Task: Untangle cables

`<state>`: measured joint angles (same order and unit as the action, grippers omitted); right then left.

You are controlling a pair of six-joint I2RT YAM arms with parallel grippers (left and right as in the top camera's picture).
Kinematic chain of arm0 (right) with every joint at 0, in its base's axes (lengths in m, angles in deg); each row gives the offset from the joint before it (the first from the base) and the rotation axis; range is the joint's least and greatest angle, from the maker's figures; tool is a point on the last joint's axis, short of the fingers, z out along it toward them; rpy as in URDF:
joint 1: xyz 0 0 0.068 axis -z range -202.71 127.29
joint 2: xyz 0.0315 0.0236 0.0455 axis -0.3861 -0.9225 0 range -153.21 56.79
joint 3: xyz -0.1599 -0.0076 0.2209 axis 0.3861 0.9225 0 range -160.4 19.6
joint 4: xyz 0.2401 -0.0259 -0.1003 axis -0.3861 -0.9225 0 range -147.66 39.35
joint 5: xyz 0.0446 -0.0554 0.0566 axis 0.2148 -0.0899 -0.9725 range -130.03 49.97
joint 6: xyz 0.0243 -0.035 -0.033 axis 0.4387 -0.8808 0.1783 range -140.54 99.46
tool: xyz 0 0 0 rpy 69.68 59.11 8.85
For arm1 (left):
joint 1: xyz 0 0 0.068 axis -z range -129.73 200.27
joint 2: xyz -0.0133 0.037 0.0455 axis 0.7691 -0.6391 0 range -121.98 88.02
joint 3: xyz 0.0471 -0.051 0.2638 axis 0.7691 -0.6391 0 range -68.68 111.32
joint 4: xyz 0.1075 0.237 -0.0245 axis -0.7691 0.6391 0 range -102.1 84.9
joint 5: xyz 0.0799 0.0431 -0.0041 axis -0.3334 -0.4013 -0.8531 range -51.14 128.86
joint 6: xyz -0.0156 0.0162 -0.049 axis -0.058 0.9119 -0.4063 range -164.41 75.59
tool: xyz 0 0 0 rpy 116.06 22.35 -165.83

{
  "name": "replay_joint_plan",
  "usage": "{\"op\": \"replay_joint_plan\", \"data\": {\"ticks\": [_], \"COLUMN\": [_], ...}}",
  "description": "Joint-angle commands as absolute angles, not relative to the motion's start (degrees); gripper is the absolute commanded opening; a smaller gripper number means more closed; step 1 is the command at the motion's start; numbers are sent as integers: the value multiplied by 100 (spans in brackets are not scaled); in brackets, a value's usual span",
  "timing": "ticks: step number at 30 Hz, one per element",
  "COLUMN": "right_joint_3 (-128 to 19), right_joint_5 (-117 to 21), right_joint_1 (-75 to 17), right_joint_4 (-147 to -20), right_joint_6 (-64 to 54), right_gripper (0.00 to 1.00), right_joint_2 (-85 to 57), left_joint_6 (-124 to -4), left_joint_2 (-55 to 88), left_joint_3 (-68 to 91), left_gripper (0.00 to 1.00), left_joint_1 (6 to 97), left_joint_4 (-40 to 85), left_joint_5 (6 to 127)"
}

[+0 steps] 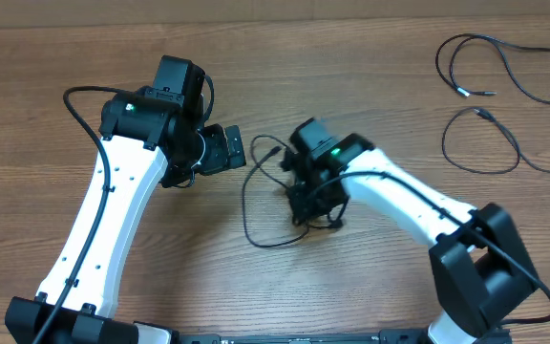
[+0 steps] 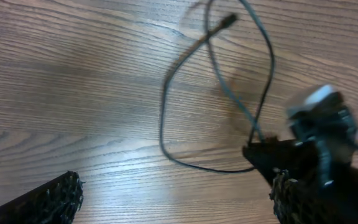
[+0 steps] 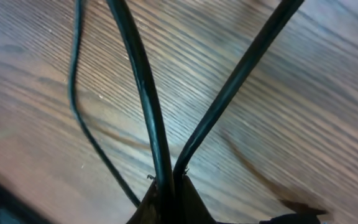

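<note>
- The light brown wooden table (image 1: 370, 57): visible grain, faint satin sheen.
- The thin black cables (image 3: 145, 106): smooth, slightly glossy rubbery sheath.
- The white arm shells (image 1: 122, 210): smooth, glossy plastic.
- The fingers (image 2: 51, 199) of the black left gripper (image 2: 176, 199): rough, dimpled, matt.

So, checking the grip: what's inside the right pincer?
Two strands of thin black cable run into the shut right pincer. Whether they join inside is covered.
</note>
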<state>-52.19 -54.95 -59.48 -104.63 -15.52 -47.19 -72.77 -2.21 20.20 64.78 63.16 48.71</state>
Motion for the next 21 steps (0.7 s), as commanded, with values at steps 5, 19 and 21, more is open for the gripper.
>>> {"op": "replay_joint_plan", "data": {"ticks": [5, 19, 21], "right_joint_3": [-5304, -5313, -5317], "right_joint_5": [-5012, -4456, -4461], "right_joint_1": [-6187, -6160, -6114], "right_joint_4": [-10297, -10432, -10428], "right_joint_6": [-1327, -285, -245], "right_gripper": [4, 4, 4], "right_joint_2": [-4689, -4800, -4800], "left_joint_6": [-7334, -7338, -7373], "left_joint_2": [-278, -289, -326], "left_joint_3": [2105, 2103, 2101], "left_gripper": [100, 83, 66], "left_joint_1": [6454, 6451, 6451], "left_joint_4": [6399, 6640, 6683], "left_joint_5": [4897, 4156, 3931]}}
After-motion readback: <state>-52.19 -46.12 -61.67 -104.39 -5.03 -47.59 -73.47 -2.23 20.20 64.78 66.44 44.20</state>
